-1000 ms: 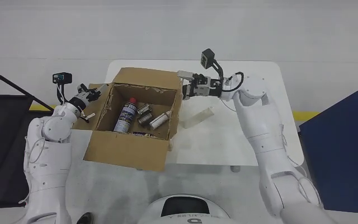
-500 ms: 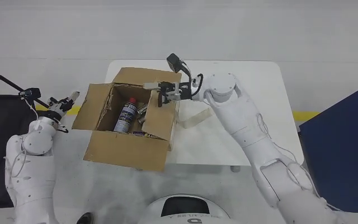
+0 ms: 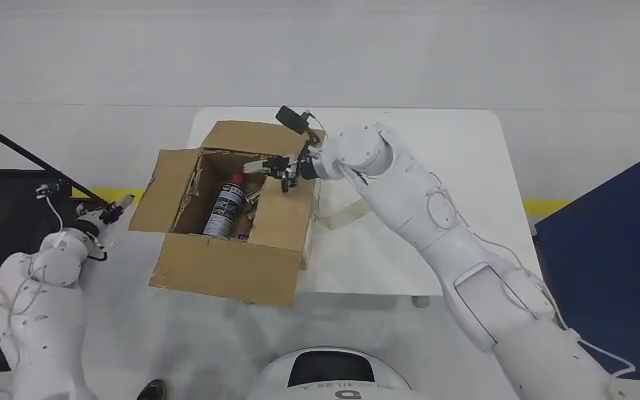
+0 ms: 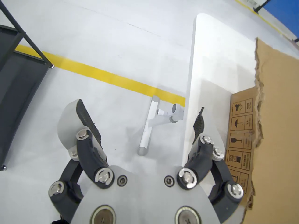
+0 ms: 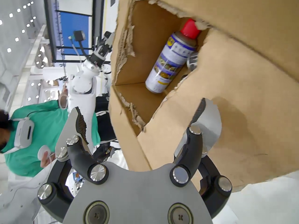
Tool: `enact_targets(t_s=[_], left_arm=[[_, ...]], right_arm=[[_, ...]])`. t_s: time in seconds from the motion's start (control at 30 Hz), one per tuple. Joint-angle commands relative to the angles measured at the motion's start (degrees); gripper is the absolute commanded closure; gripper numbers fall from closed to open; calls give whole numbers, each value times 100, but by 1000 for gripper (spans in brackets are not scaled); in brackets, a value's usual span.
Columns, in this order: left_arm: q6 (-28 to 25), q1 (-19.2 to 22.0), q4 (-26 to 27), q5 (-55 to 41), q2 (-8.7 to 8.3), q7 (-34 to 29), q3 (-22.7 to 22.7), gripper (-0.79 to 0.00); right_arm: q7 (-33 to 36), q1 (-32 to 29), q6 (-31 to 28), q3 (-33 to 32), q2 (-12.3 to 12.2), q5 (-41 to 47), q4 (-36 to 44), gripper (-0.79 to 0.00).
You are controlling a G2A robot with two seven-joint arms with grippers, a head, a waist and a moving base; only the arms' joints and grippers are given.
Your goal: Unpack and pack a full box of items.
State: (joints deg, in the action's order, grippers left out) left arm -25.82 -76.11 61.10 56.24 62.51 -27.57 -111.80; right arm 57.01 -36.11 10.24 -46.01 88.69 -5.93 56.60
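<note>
An open cardboard box (image 3: 225, 265) stands on the left part of the white table (image 3: 440, 200). A spray can (image 3: 224, 206) with a red cap lies inside it; the other items are mostly hidden under the right flap (image 3: 285, 215), which leans inward over the box. My right gripper (image 3: 275, 167) is open at that flap's upper edge. In the right wrist view the right gripper (image 5: 141, 115) has the flap (image 5: 233, 94) between its fingers, with the spray can (image 5: 172, 54) beyond. My left gripper (image 3: 118, 206) hangs open off the table's left side, and the left gripper (image 4: 141, 107) is over the floor, apart from the box's left flap (image 4: 275, 117).
A pale strip (image 3: 350, 212) lies on the table just right of the box. A dark rack (image 3: 20, 200) stands on the floor at far left and a blue panel (image 3: 600, 260) at far right. The table's right half is bare.
My right arm has swung left and pushed the box's right flap inward over the items. My left arm has drawn back from the left flap, out past the table's edge.
</note>
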Motion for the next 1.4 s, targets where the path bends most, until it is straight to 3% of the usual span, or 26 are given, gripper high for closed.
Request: enact_targets(t_s=[0.0,0.17,0.27,0.57,0.73,0.93,1.07,1.37], left_arm=[[-190,22,-41,87,-8,90,101,-785],[-372,83,-106,230,-25,179,311,-785],[-579,83,-107,140,-33,239,383,-785],[-2496,-118,-180,-1863,-141,-289,109,-785],[-3071,-146,-36,-2863,-220,-765,132,-785],[-2682,-145,944,-2862,-251,-1062,485,-785],[-1983,-205,1553,-1947,-233,-936,819,-785],[-1431,-60,1631,-944,-151,-439,1742,-785]], right_arm=[[3,52,86,42,15,-39,-67,-785],[-75,185,325,150,51,-240,-235,-785],[-85,192,180,36,41,-92,-178,-785],[-119,-166,-326,-637,-168,266,393,-785],[-115,-395,-361,-861,-276,212,685,-785],[-175,-636,-473,-1196,-394,277,991,-785],[-102,-856,-486,-1422,-501,171,1337,-785],[80,-1620,-496,-2009,-758,-10,2462,-785]])
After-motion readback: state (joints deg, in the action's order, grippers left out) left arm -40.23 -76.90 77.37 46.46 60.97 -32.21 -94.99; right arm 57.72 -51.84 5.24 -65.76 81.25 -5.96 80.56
